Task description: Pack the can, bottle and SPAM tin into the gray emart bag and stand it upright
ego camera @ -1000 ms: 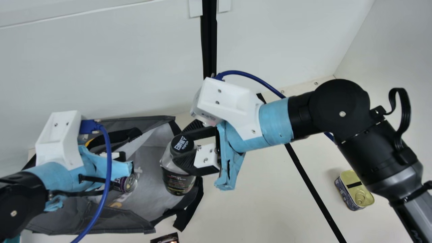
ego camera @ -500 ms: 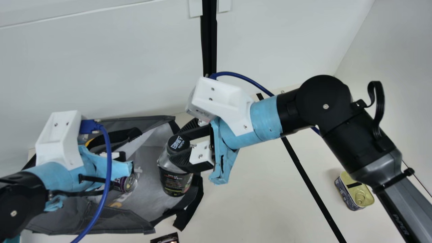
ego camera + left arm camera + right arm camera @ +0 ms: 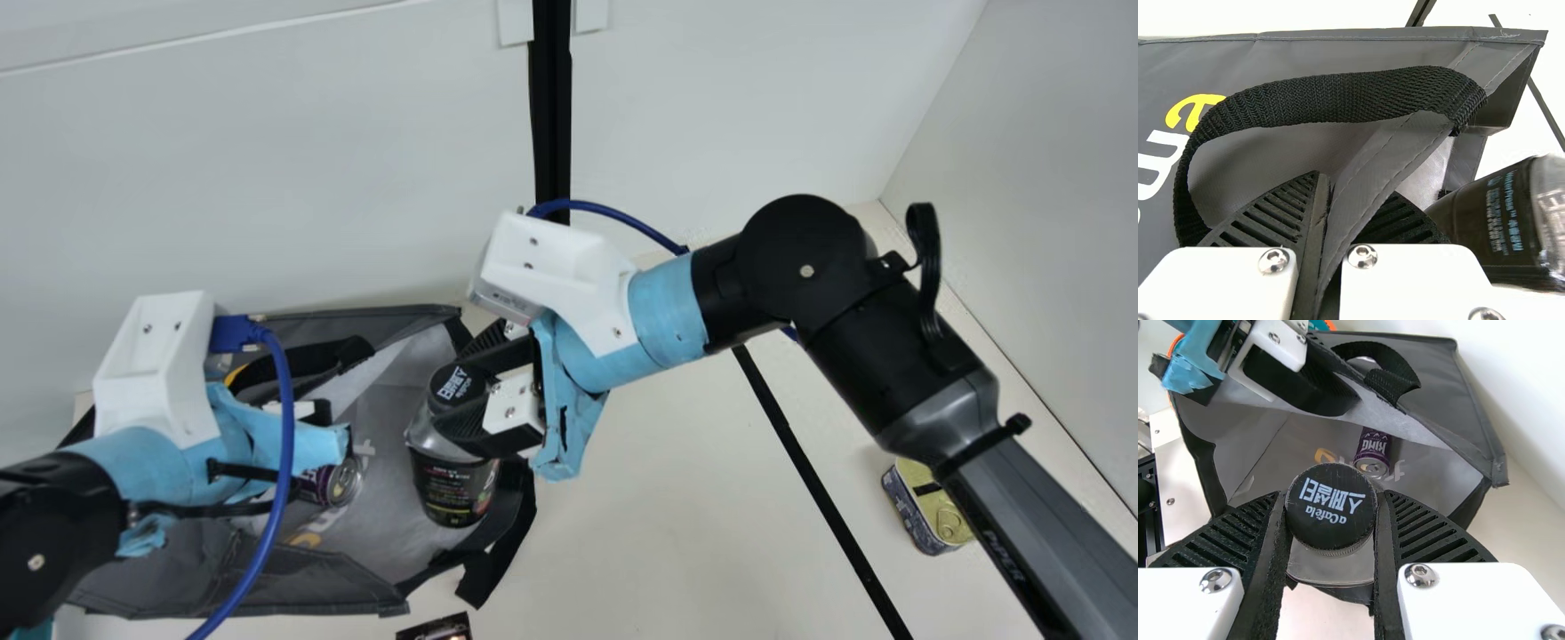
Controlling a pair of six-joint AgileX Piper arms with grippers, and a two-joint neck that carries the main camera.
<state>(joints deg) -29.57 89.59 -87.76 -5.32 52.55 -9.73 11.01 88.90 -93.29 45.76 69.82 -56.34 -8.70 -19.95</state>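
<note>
The gray bag stands upright, mouth up, with the purple can inside. My left gripper is over the bag; in the left wrist view, the left gripper pinches the bag's edge beside a black handle. At the mouth, my right gripper holds the bottle by its neck. Under the black cap, the right gripper has one finger on each side. The SPAM tin sits at the right, partly behind my right arm.
A small dark object is at the main view's bottom edge. A black strip crosses the cream table between bag and tin. The white wall rises close behind the bag.
My right arm has moved left in the main view, carrying the bottle slightly farther over the bag's mouth. The left arm, bag, can and tin have stayed put.
</note>
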